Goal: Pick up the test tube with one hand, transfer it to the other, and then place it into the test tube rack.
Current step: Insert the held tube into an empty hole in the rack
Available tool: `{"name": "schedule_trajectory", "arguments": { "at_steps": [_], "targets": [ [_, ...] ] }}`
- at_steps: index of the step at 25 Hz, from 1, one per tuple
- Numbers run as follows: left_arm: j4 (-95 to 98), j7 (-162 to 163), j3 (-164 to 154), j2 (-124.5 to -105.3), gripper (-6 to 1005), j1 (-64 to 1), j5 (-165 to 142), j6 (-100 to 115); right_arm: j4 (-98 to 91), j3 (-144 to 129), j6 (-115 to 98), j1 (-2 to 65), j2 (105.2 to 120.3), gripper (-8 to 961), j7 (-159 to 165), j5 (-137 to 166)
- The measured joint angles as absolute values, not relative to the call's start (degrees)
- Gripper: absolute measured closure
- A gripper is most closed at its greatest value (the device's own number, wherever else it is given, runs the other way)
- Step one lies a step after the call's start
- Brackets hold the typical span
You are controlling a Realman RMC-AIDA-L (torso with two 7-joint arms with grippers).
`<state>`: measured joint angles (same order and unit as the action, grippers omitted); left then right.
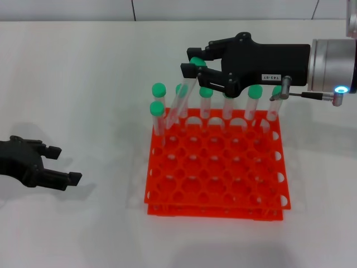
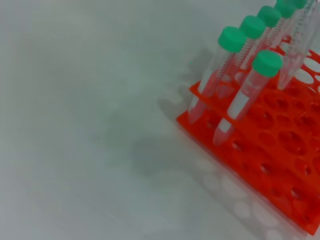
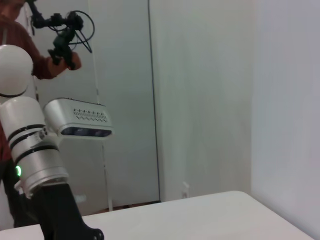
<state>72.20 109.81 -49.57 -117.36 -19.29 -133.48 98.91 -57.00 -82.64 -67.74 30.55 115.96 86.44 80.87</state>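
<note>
My right gripper (image 1: 191, 62) reaches in from the right above the back of the rack and is shut on the test tube (image 1: 181, 97) just under its green cap. The clear tube hangs tilted, with its lower end down at the back-left holes of the orange-red test tube rack (image 1: 217, 192). Whether the tip is inside a hole I cannot tell. My left gripper (image 1: 63, 165) rests low over the table at the near left, open and empty, well away from the rack. The left wrist view shows the rack's corner (image 2: 200, 125) with green-capped tubes.
Several other green-capped tubes (image 1: 255, 100) stand along the rack's back row, and one more (image 1: 157, 114) stands in the second row at the left. The right wrist view shows my left arm's silver wrist (image 3: 35, 160), a wall and a person behind.
</note>
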Motion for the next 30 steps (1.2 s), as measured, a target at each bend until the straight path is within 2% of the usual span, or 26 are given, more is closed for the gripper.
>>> {"name": "schedule_trajectory", "arguments": {
  "at_steps": [30],
  "targets": [
    [67.7,105.4,-46.5,-117.24,116,-20.8,-132.0,96.9,-57.1,-82.6,-66.9,28.9,115.72,678,84.2,80.9]
  ]
}}
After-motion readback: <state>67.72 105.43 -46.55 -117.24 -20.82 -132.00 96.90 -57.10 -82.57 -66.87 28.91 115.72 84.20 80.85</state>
